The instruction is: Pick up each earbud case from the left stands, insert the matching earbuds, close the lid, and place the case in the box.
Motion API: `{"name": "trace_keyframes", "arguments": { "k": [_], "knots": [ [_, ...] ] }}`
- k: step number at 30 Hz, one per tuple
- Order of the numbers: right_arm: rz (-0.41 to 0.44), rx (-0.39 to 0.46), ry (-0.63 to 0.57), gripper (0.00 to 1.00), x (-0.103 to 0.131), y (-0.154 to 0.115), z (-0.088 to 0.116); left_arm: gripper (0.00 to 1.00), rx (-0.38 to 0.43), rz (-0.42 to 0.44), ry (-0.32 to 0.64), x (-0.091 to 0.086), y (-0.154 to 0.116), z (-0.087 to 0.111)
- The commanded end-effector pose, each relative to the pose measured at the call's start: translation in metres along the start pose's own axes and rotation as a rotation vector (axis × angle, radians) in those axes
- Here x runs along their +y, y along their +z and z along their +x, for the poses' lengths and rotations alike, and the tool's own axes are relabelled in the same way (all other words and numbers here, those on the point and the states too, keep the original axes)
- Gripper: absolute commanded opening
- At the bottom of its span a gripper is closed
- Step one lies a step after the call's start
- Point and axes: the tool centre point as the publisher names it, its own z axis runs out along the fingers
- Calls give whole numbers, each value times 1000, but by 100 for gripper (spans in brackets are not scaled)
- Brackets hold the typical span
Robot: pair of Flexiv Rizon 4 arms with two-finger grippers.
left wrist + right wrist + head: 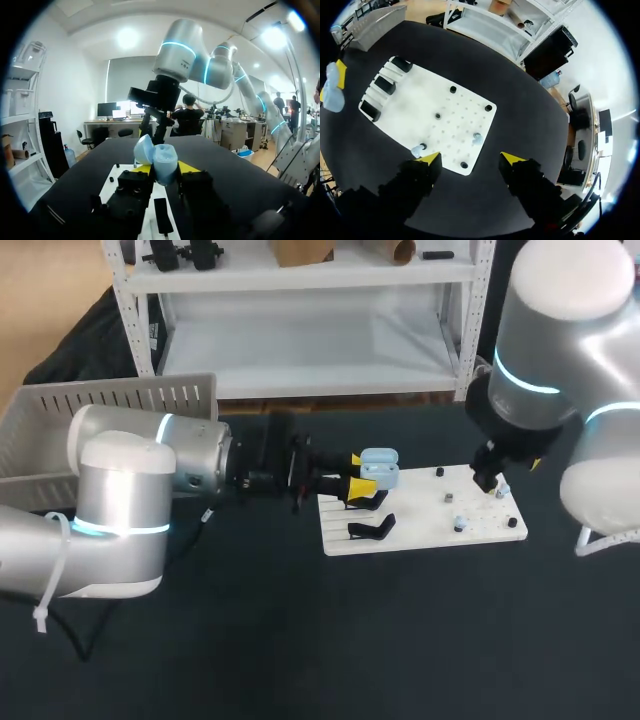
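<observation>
Now left tool (164, 168) clamps the open-lidded earbud case (379, 468); right tool (471, 159) gapes wide

Open earbud case (380, 468) held above white board (420, 530)
It is clamped by the left end effector (357, 473) at the board's left edge.

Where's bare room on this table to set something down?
Bare table all along the white board's near edge. Crowded: the stands, where the left hand holds the earbud case, and the pegs under the right hand.
</observation>
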Motion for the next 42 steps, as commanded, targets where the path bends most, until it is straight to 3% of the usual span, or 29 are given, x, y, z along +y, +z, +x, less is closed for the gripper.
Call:
{"name": "trace_keyframes", "arguments": {
  "k": [1, 5, 13, 24, 42],
  "knots": [
    [-4, 21, 2, 75, -3, 19, -11, 0, 0, 4, -1, 2, 0, 0],
    [-11, 34, 14, 63, -6, 30, -10, 0, 0, 4, -1, 2, 0, 0],
    [-25, 47, 28, 50, -10, 48, -8, 0, 0, 4, -1, 2, 0, 0],
    [5, 22, 51, 40, -14, 55, -5, 0, 0, 4, -1, 2, 0, 0],
    [6, 25, 63, 36, -15, 64, -4, 0, 0, 4, -1, 2, 0, 0]
  ]
}}
